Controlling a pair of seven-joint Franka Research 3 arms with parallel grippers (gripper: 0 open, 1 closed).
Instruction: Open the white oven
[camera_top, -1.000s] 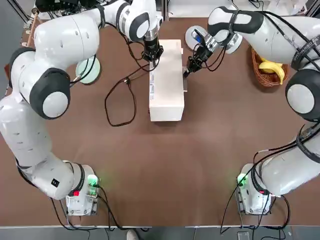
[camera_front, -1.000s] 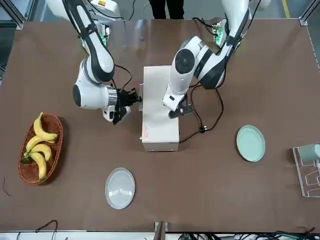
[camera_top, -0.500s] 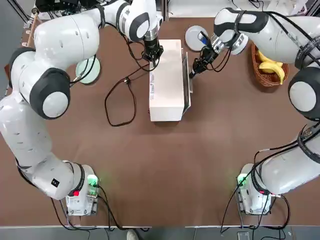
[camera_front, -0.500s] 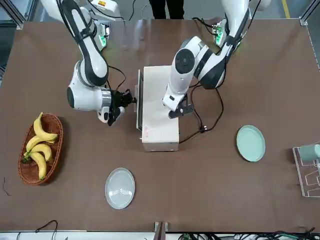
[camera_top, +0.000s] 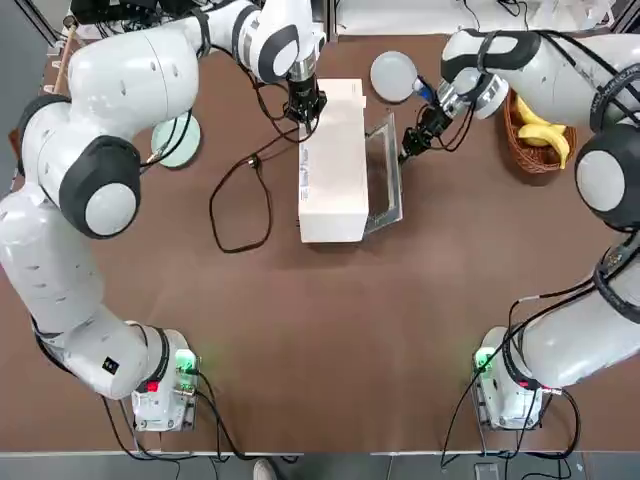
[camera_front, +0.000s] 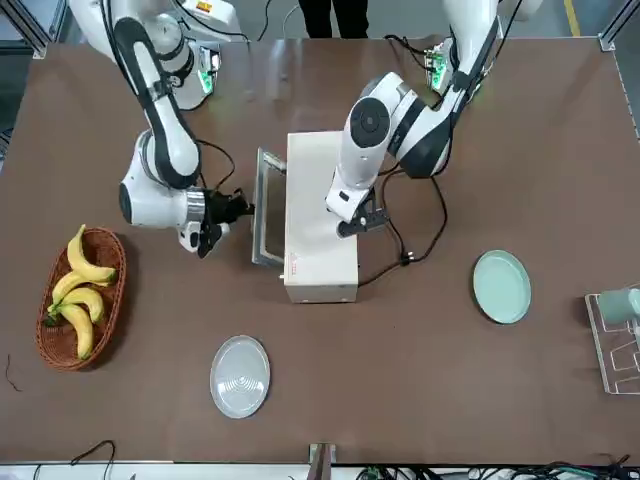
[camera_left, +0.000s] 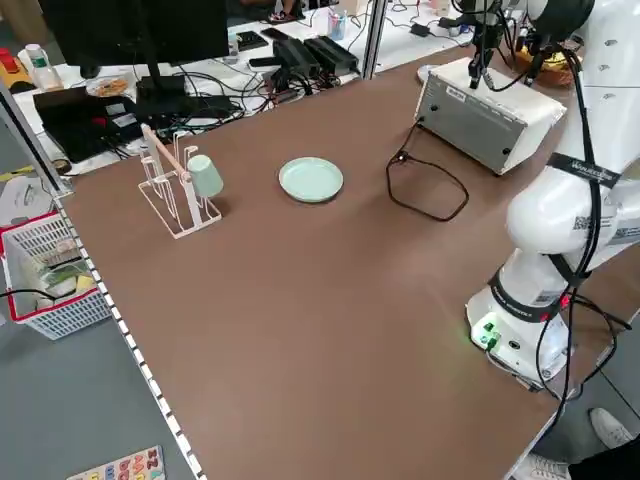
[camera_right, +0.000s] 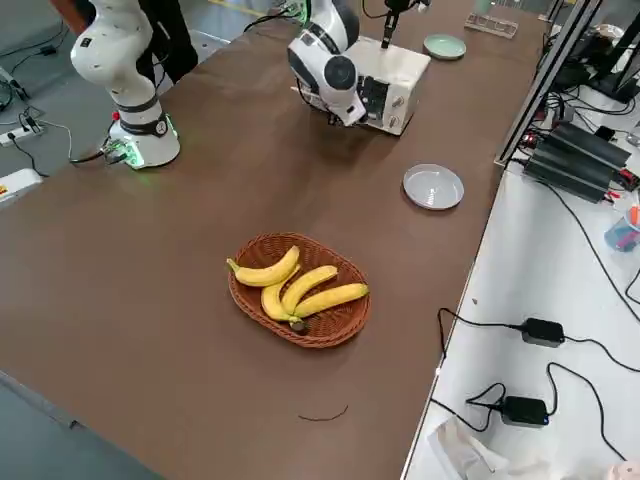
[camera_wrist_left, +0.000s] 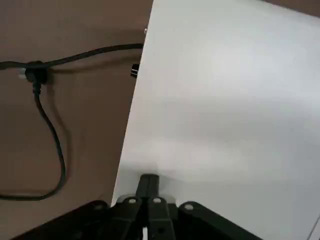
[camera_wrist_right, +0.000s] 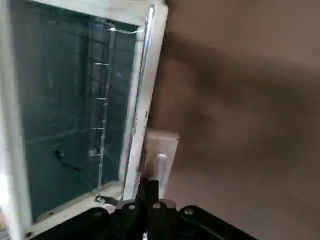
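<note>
— Two arms over one brown table (camera_top: 330, 330); what's by the jaws?
— The white oven (camera_top: 333, 170) sits mid-table, door (camera_top: 385, 185) swung partway down. The right gripper (camera_top: 408, 152), jaws together, pinches the door's handle (camera_wrist_right: 159, 160). The left gripper (camera_top: 303, 112), jaws together, presses straight down on the oven's top.
— Room?
— Bare tabletop beyond the door's edge; a banana basket (camera_top: 535, 140) lies farther out.

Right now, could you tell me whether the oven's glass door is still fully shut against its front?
No, the door has swung away from the white oven and tilts outward, with the right gripper at its handle.
</note>
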